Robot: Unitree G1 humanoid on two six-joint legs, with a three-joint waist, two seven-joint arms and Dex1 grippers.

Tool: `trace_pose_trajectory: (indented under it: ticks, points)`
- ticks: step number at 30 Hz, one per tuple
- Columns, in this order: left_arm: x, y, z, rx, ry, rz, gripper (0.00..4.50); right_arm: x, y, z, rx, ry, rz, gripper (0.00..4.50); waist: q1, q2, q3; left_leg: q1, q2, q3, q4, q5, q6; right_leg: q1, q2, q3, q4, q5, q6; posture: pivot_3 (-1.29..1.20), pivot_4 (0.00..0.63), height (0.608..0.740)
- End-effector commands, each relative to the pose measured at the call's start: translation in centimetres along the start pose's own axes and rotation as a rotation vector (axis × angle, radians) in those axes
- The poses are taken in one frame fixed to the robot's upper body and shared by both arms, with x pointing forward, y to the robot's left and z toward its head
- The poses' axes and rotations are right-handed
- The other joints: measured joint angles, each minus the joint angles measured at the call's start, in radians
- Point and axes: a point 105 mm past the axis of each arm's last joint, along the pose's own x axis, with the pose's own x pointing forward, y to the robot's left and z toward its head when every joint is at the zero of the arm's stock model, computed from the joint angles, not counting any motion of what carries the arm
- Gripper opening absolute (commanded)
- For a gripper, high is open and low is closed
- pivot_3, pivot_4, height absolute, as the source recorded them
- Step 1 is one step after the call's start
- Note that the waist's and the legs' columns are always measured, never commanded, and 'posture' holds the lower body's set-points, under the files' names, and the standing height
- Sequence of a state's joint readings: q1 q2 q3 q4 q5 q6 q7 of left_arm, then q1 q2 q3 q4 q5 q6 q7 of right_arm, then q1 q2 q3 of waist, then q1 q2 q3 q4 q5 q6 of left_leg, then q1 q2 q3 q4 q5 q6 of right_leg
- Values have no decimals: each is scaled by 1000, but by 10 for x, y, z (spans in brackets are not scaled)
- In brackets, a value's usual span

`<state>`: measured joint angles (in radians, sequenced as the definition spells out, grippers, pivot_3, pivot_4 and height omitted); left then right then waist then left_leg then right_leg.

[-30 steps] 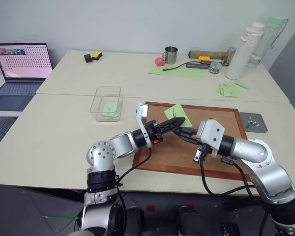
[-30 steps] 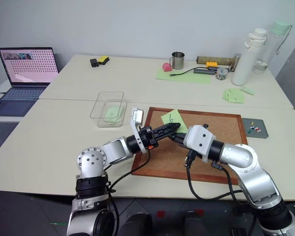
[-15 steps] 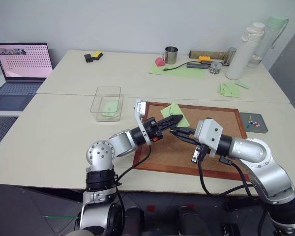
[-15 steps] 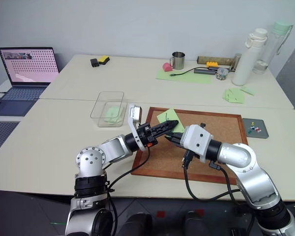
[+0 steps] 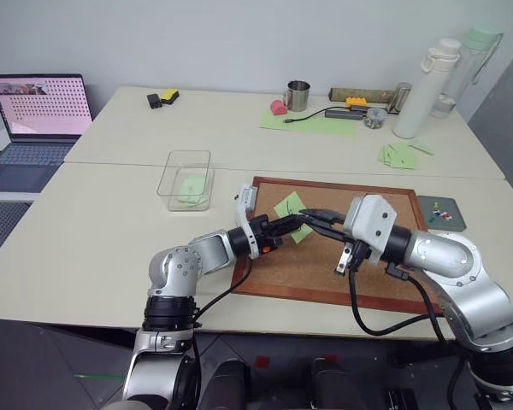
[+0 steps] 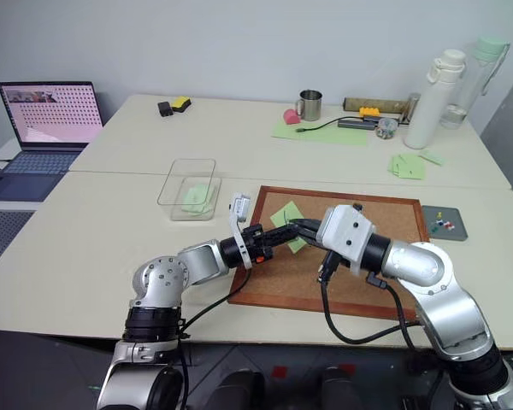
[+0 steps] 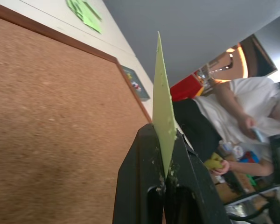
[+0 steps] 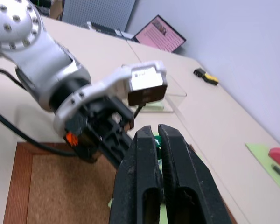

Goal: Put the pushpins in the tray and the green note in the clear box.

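L gripper (image 5: 301,222) is clenching the green note (image 5: 289,213) by one edge, holding it up off the corkboard (image 5: 385,265), tilted; in the L wrist view the slip (image 7: 163,112) is standing edge-on between the two black fingers (image 7: 140,186). R gripper (image 5: 312,219) is reaching in from the opposite side, tips just beside the L tips over the upper-left part of the board. Its jaws are pressed together w/ a dark-green pushpin (image 8: 157,141) showing at the fingertips; can't tell if the pin is truly pinched or just sitting behind them.

Clear box (image 5: 188,178) is sitting on the table (image 5: 85,231) just left of the board's far corner, a pale-green slip (image 5: 191,188) lying inside. Dark-grey tray (image 5: 441,213) is resting off the board's right edge, a few small coloured pins (image 5: 441,213) in it.

Further back: laptop (image 5: 36,115) far left, metal mug (image 5: 297,96), large green sheet (image 5: 308,122), white bottle (image 5: 423,85), loose green slips (image 5: 399,154). A person in a white shirt (image 7: 242,112) is showing in the L wrist view, bkgd.
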<state>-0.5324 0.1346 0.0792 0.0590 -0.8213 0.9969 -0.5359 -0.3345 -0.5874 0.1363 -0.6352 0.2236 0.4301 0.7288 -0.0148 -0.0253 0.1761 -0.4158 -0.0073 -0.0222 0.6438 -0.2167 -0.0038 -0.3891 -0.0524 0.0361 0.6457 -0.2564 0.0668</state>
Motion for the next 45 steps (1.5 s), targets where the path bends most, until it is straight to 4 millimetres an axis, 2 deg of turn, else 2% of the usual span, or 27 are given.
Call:
trace_pose_trajectory:
  ticks: [1, 3, 5, 8, 12, 16, 19, 23, 27, 37, 45]
  points:
    - [6, -11, 11, 105, -16, -39, 41, -8, -12, 12, 30, -37, -90, 0, 2, 0, 0, 0, 0, 0, 0, 0, 0, 0, 0, 0, 0, 0, 0, 0, 150, 740]
    - [8, -19, 11, 203, 11, -64, 41, -17, -30, 2, 150, -24, -223, 0, 5, 0, 0, -1, 0, 0, 0, 0, 0, 0, -1, 0, 0, 0, 0, 0, 150, 740]
    - [12, -31, 11, 322, 36, -101, 41, -35, -52, -22, 257, 40, -389, 0, 10, 0, 0, -1, 0, 0, 0, 0, 0, 0, -1, 0, 0, 0, 0, 0, 150, 740]
    - [19, -52, 8, 554, 87, -175, 41, -74, -82, -60, 381, 145, -631, 0, 19, 0, 0, -1, 0, 0, 0, 0, 0, 0, -2, 1, 0, 0, -1, 0, 150, 740]
    - [30, -74, -6, 860, 152, -273, 41, -122, -109, -106, 463, 303, -835, 0, 23, 0, 0, -1, -1, 3, 0, 0, 0, 0, -2, 2, -1, -3, -7, 0, 150, 740]
    - [41, -76, -20, 1072, 207, -303, 41, -161, -126, -142, 506, 426, -949, 0, 19, 1, 0, -1, -1, 5, -1, 0, 0, 0, -2, 3, -2, -3, -7, 0, 150, 740]
    - [51, -73, -22, 1129, 205, -292, 41, -179, -134, -165, 550, 482, -981, 0, 11, 2, 0, 0, 0, 6, -2, 0, 0, -1, -1, 3, -1, -3, -7, 0, 150, 740]
    - [54, -72, -21, 1150, 190, -284, 41, -187, -146, -185, 640, 482, -1023, 0, -1, 3, 1, 1, 0, 6, -2, 0, 1, -1, 0, 4, 0, -1, -2, 0, 150, 740]
    - [51, -68, -24, 1177, 208, -276, 41, -184, -156, -193, 656, 469, -1008, 0, -7, 3, 1, 0, 0, 6, -1, 0, 1, -1, 1, 5, 0, 0, 0, 0, 150, 740]
    - [45, -63, -28, 1172, 220, -250, 0, -184, -170, -199, 658, 450, -1007, 2024, -12, 4, 1, 0, 0, 6, -1, 0, 1, -1, 1, 5, 0, 0, 1, 0, 150, 740]
    - [46, -61, -23, 1157, 204, -233, 0, -190, -172, -195, 657, 421, -1007, 2024, -12, 4, 1, 0, 0, 6, -1, 0, 1, -1, 1, 5, 0, 0, 1, 0, 150, 740]
